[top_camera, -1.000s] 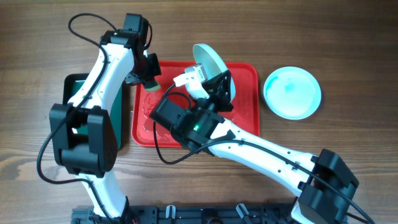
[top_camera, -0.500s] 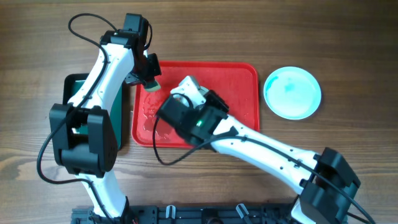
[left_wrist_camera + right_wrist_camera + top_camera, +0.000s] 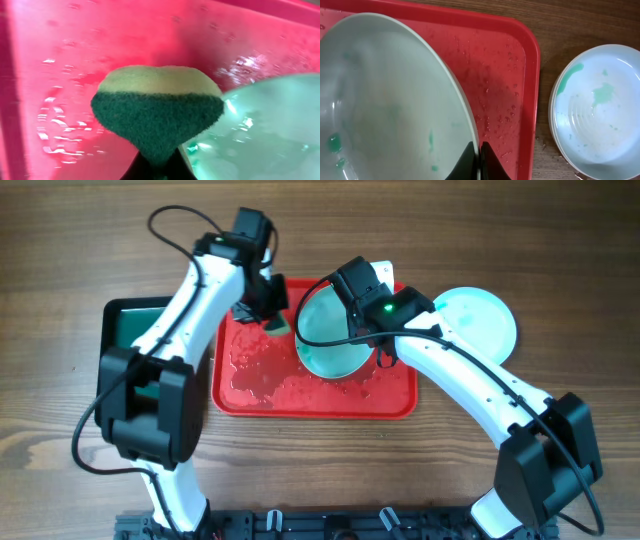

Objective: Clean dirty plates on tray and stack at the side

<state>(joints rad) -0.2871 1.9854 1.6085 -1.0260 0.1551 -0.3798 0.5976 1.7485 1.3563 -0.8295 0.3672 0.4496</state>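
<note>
The right gripper (image 3: 476,152) is pinched narrow on the rim of a turquoise plate (image 3: 385,100) and holds it tilted above the red tray (image 3: 512,60). Teal flecks show on the plate's inner face. The left gripper (image 3: 156,166) is clamped on a sponge (image 3: 157,112), green scrub half toward the fingers and yellow half beyond. The sponge hangs at the plate's 9 o'clock edge, over the wet tray floor.

I judge the step in hand to be scrubbing this plate. Whether the sponge touches it cannot be told. The next move calls for pressing the sponge onto the smeared middle and sweeping across while the right grip keeps the rim firm. The wet rim may slip under that push.

Farther out, at the tray's 3 o'clock on the table (image 3: 60,260), lies the side plate (image 3: 597,105), smeared with teal. Whether it is one plate or two stacked is hard to make out, and from overhead the right arm covers part of it. At 9 o'clock the dark green tray (image 3: 135,330) is half hidden by the left arm. The left fingers are nearly cut off from view.
</note>
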